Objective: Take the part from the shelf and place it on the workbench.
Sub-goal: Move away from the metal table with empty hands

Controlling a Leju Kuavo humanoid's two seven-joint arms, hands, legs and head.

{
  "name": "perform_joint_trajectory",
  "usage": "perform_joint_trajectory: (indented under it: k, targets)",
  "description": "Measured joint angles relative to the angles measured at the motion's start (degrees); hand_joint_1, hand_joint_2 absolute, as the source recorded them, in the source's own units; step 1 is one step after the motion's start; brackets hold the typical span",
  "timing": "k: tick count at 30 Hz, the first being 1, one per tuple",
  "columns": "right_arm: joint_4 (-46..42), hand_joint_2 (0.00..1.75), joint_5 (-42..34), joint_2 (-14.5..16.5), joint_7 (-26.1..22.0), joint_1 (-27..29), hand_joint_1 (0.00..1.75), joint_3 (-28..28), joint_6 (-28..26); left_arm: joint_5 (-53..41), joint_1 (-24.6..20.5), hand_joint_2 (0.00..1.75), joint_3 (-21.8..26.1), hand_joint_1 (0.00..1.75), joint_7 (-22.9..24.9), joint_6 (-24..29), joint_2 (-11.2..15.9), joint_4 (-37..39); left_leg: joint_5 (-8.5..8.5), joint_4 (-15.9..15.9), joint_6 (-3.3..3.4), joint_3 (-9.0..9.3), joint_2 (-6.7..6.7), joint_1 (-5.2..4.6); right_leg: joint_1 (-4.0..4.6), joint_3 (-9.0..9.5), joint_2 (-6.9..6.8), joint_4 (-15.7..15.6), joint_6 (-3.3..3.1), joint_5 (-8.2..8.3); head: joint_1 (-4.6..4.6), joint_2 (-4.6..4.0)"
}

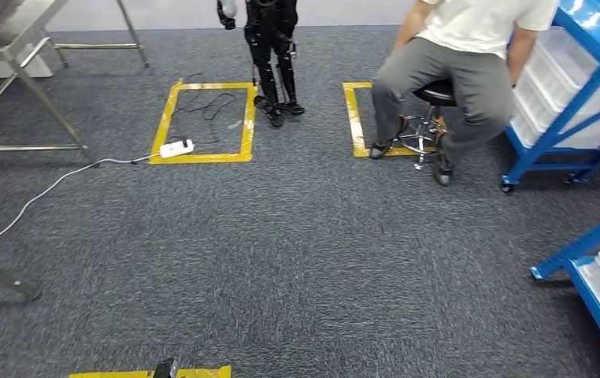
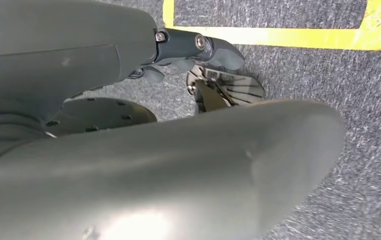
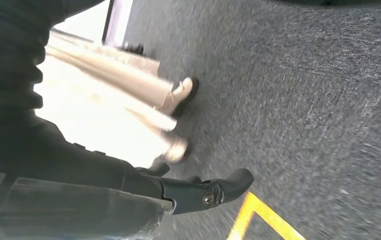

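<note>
In the left wrist view my left hand [image 2: 143, 100] hangs over grey carpet. Its thick thumb and dark fingers [image 2: 198, 45] are open above a dark round part with small holes [image 2: 98, 112]; a shiny metal piece [image 2: 226, 87] sticks out past the fingertips. My right hand [image 3: 193, 192] hangs low over the carpet, one dark finger stretched out and nothing seen in it; that picture is blurred. A blue shelf with white bins [image 1: 564, 102] stands at the far right. The steel-framed workbench [image 1: 13, 47] is at the far left.
A person [image 1: 454, 63] sits on a stool between a yellow floor square and the blue shelf. Another dark robot [image 1: 273, 55] stands by a second yellow square holding a power strip [image 1: 176, 148] and cables. A second blue rack [image 1: 596, 268] is near right. Open carpet lies ahead.
</note>
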Motion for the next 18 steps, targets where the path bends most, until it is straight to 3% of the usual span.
perform_joint_trajectory:
  k: [1, 3, 5, 7, 9, 11, 13, 14, 15, 16, 18]
  targets:
    - [0.0, 1.75, 0.1, 0.0, 0.1, 0.0, 0.00, 0.0, 0.0, 0.0, 0.0, 0.00, 0.0, 0.00, 0.0, 0.1, 0.0, 0.0, 2.31, -3.8, 0.34, 1.58, -0.75, 0.00, 0.07, 0.00, 0.87, 0.1, 0.01, 0.00, 0.00, 0.00]
    - [0.0, 1.75, 0.1, 0.2, 0.1, 0.0, 0.00, 0.0, 0.0, 0.0, 0.0, 0.00, 0.0, 0.00, 0.0, 0.1, 0.1, 0.0, 5.14, -10.1, 0.93, 4.27, -3.03, -0.12, 0.21, -0.17, 2.19, 0.3, 0.19, 0.09, 0.05, 0.00]
    - [0.0, 1.75, 0.1, 0.3, 0.1, 0.0, 0.00, 0.0, 0.0, 0.0, -0.1, 0.00, 0.0, 0.00, 0.0, 0.1, 0.2, 0.0, 5.50, -11.8, 1.36, 4.82, -3.87, -0.52, 0.20, -0.66, 3.10, 0.3, 0.69, 0.36, 0.03, 0.00]
    - [0.0, 1.75, 0.2, 0.4, 0.1, 0.1, 0.00, 0.0, 0.0, -0.1, -0.1, 0.00, 0.0, 0.00, 0.0, -0.1, 0.2, 0.0, 6.13, -12.6, 1.99, 4.94, -2.68, -0.65, 0.28, -1.35, 3.49, 0.3, 1.30, 0.59, -0.03, 0.00]
    - [0.0, 1.75, 0.2, 0.4, 0.1, 0.2, 0.00, 0.0, 0.0, 0.0, -0.1, 0.00, 0.0, 0.00, 0.0, -0.9, 0.1, 0.0, 6.95, -13.8, 2.80, 5.27, -1.37, -0.46, 0.44, -2.88, 1.13, 2.6, 1.49, -0.72, 0.06, 0.00]
    - [0.0, 1.75, 0.2, 0.3, 0.1, 0.1, 0.00, 0.0, 0.0, 0.0, 0.0, 0.00, 0.0, 0.00, 0.0, -1.7, 0.1, 0.0, 7.35, -14.4, 3.23, 5.30, 0.29, -0.43, 0.18, -6.33, -1.83, 9.4, 1.49, -4.14, 0.20, 0.01]
    - [0.0, 1.75, 0.2, 0.3, 0.1, 0.0, 0.00, 0.0, 0.0, 0.0, 0.1, 0.00, 0.0, 0.00, 0.0, -1.9, 0.1, 0.0, 7.39, -14.4, 3.18, 5.05, 2.12, -0.44, -0.48, -9.57, -2.62, 16.0, 2.16, -6.67, 0.26, 0.01]
    - [0.0, 1.75, 0.2, 0.3, 0.1, 0.1, 0.00, 0.0, -0.1, 0.0, 0.1, 0.00, 0.0, 0.00, 0.0, -2.0, 0.1, 0.0, 7.39, -14.4, 3.05, 4.97, 2.93, -0.41, -0.89, -9.75, -2.83, 16.6, 2.79, -6.70, 0.25, 0.00]
    - [0.0, 1.75, 0.0, 0.2, 0.1, 0.2, 0.00, -0.1, -0.1, 0.0, 0.1, 0.00, 0.0, 0.00, 0.0, -2.3, 0.1, 0.0, 7.36, -14.4, 2.82, 4.92, 3.69, -0.33, -1.34, -8.60, -3.22, 14.7, 3.58, -5.89, 0.25, 0.00]
    - [0.0, 1.75, -0.1, 0.2, 0.1, 0.3, 0.00, -0.2, -0.1, 0.0, 0.1, 0.00, 0.0, 0.00, 0.0, -2.7, 0.1, 0.0, 7.30, -14.3, 2.51, 4.93, 4.38, -0.22, -1.77, -6.34, -3.96, 10.8, 4.39, -4.59, 0.25, 0.00]
    - [0.0, 1.75, -0.8, 0.1, 0.0, 0.3, 0.00, -0.6, -0.2, 0.0, 0.2, 0.00, 0.0, 0.00, 0.0, -3.7, 0.2, 0.0, 6.91, -14.0, 1.51, 4.97, 5.65, -0.18, -2.09, -1.74, -6.56, 2.9, 5.17, -2.07, 0.26, 0.00]
